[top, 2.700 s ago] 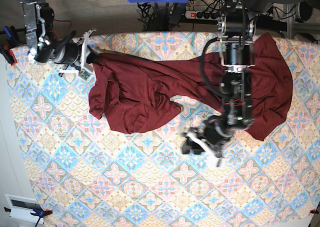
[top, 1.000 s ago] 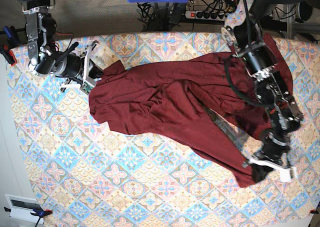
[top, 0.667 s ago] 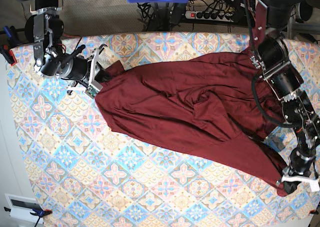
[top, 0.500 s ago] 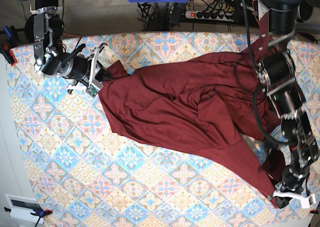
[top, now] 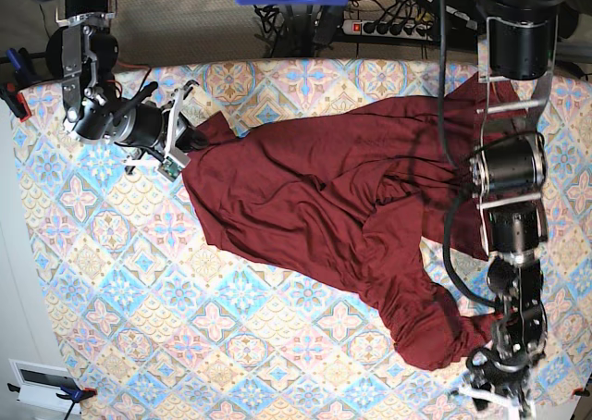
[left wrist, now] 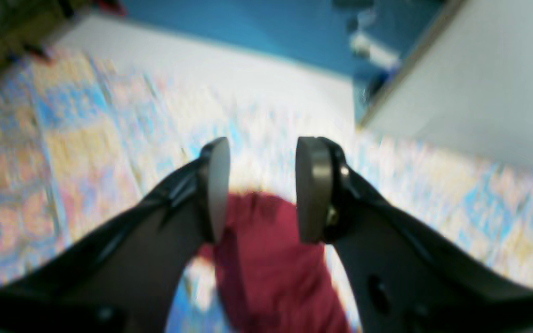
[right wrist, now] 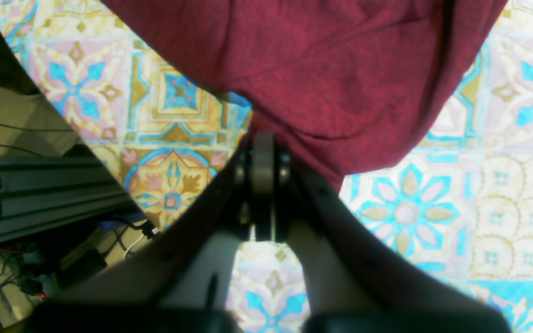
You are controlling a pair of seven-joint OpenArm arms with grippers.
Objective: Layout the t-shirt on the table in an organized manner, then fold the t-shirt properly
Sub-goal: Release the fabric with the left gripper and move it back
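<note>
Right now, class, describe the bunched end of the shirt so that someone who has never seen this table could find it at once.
Start with the patterned table and the maroon shirt lying across it. Follow the shirt from the right end effector, shut on its corner at the far edge, diagonally to the near edge by the left end effector. There it gathers into a wrinkled, rounded lump, unlike the flatter cloth elsewhere.

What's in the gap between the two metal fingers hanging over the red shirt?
Nothing is clamped: the left gripper stands open. Through the gap, the left wrist view shows the t-shirt and patterned table beyond.
</note>
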